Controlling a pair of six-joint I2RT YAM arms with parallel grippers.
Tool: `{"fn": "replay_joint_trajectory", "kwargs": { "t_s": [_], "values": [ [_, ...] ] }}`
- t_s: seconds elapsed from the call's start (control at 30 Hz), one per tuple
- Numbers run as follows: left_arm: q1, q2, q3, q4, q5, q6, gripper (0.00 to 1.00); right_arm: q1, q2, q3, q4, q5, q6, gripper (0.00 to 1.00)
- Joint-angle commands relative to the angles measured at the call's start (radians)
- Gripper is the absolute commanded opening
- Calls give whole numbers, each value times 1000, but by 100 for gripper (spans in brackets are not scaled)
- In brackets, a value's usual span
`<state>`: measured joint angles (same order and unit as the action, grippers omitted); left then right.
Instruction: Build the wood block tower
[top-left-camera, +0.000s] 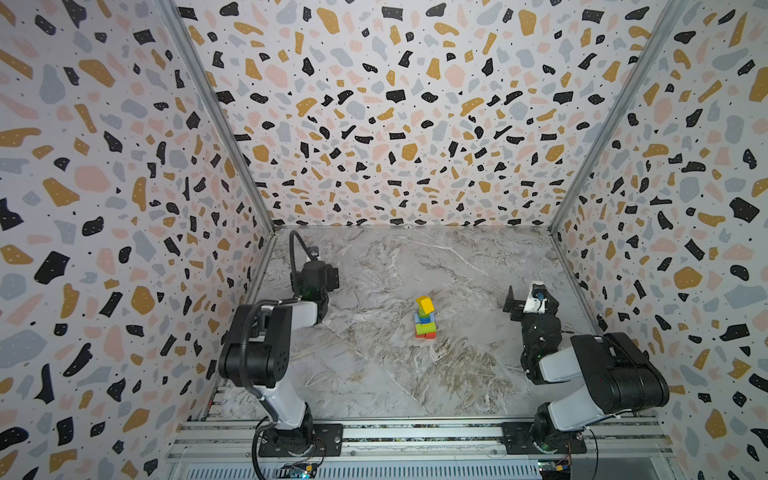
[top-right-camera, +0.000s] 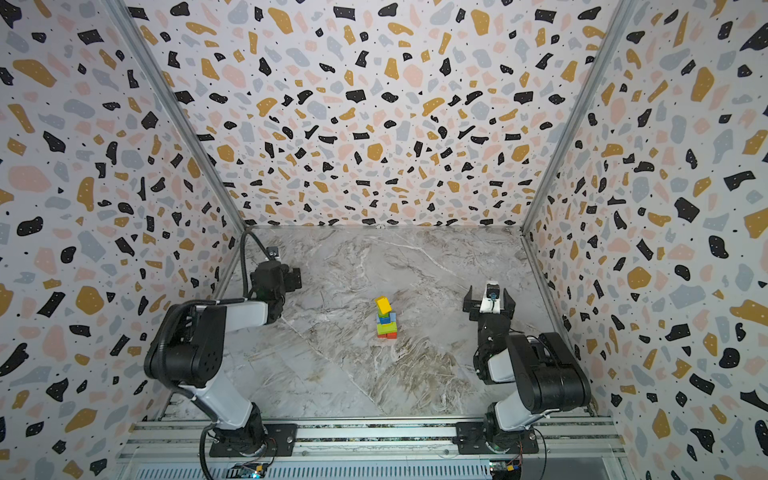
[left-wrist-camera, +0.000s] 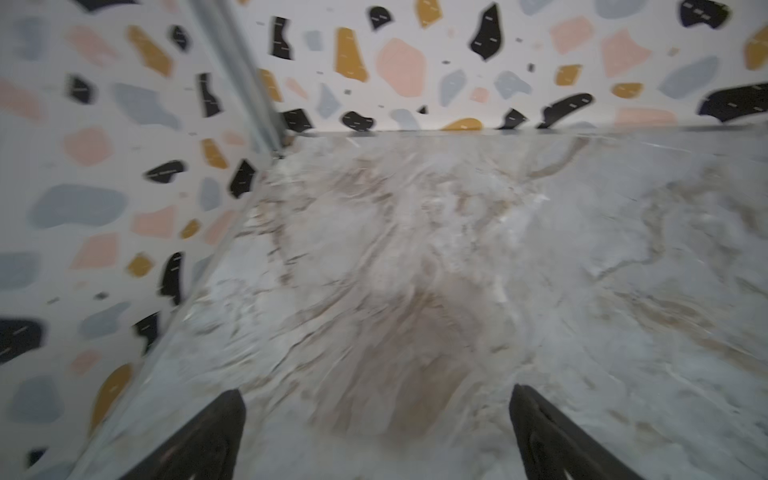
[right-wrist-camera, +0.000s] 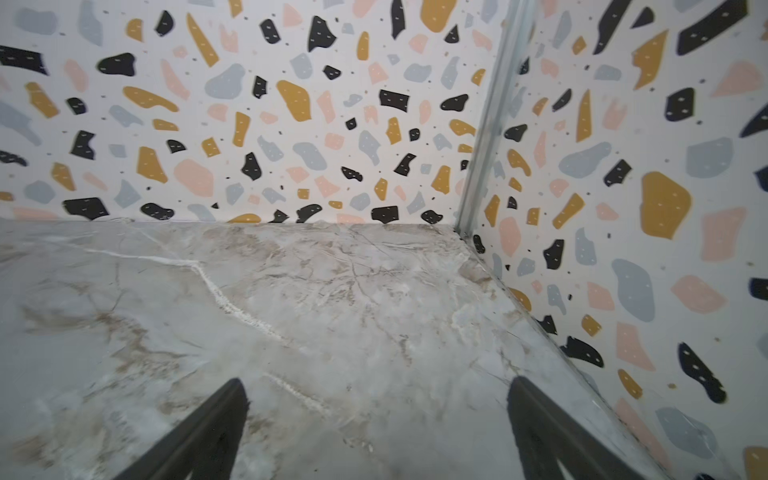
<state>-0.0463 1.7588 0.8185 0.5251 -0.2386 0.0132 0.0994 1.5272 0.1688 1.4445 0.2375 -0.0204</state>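
Note:
The wood block tower (top-left-camera: 425, 318) (top-right-camera: 386, 318) stands at the middle of the marble table in both top views. It has red bricks at the base, then a lime slab, light blue and dark blue layers, a green block, and a yellow block on top, turned askew. No loose wood blocks show. My left gripper (top-left-camera: 328, 277) (left-wrist-camera: 376, 392) hangs open near the left wall, well away from the tower, with nothing between its fingers. At the right, also apart from the tower, my right gripper (top-left-camera: 527, 298) (right-wrist-camera: 376, 382) is open and empty. Neither wrist view shows the tower.
Terrazzo-patterned walls (top-left-camera: 124, 208) close in the table on the left, back and right. A metal rail (top-left-camera: 415, 432) with both arm bases runs along the front edge. The marble top (top-left-camera: 415, 374) is bare round the tower.

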Motion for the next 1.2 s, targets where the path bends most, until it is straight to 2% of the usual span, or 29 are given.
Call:
{"fn": "replay_joint_trajectory", "kwargs": {
  "t_s": [0.0, 0.2, 0.37, 0.53, 0.63, 0.77, 0.83, 0.87, 0.9, 1.0, 1.17],
  "values": [
    [31, -24, -41, -110, 243, 66, 100, 4, -15, -7, -57, -35, 38, 99],
    [51, -171, -221, 99, 144, -10, 100, 11, -18, -16, -43, -32, 30, 99],
    [51, -313, -391, 274, -27, -91, 100, 37, -15, -56, 39, 2, 8, 99],
    [51, -427, -525, 408, -22, -98, 100, 50, -11, -111, 148, 17, -1, 99],
    [52, -495, -603, 484, -61, -118, 100, 70, 0, -135, 215, 35, -20, 99],
    [52, -569, -692, 570, -74, -127, 100, 78, 4, -140, 227, 39, -28, 99],
    [52, -570, -704, 601, -75, -71, 100, 80, 4, -143, 231, 40, -31, 99],
    [60, -557, -692, 588, -91, -89, 100, 82, 5, -143, 233, 40, -33, 99],
    [80, -532, -668, 565, -57, -109, 100, 84, 6, -143, 236, 42, -37, 99],
    [94, -454, -691, 700, 115, -75, 100, 92, 11, -143, 243, 46, -46, 99],
    [93, -356, -779, 938, 109, -66, 100, 92, 11, -143, 243, 47, -47, 99]
  ]
}}
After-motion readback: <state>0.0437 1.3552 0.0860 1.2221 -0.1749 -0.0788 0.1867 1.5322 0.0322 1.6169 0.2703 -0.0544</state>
